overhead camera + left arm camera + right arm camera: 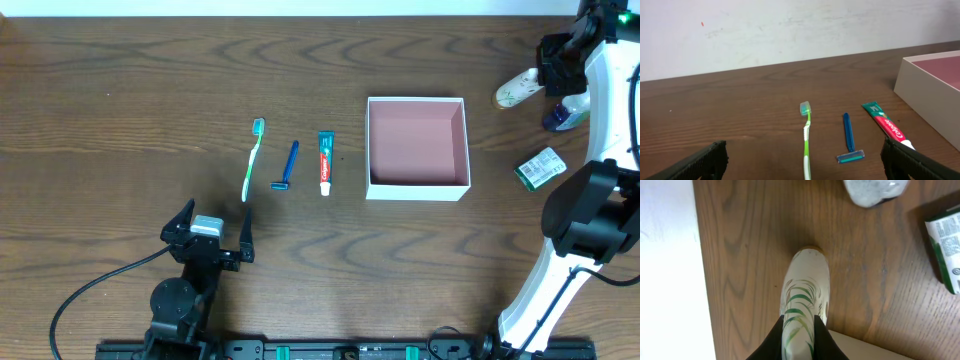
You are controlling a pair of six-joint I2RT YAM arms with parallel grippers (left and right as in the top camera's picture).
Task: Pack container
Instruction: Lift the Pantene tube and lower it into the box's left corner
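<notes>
Right gripper (800,341) around leaf-printed bottle (805,285)

On the dark wooden counter (120,120) three toiletries lie side by side, a little apart from one another: a green-and-white toothbrush (253,160), a blue razor (288,166) and a red-and-green toothpaste tube (325,163). Far off to the right are a cream bottle (517,91) printed with green leaves, held in the right gripper, a small bluish bottle (563,117) near it, and a green-and-white packet (540,168).
</notes>
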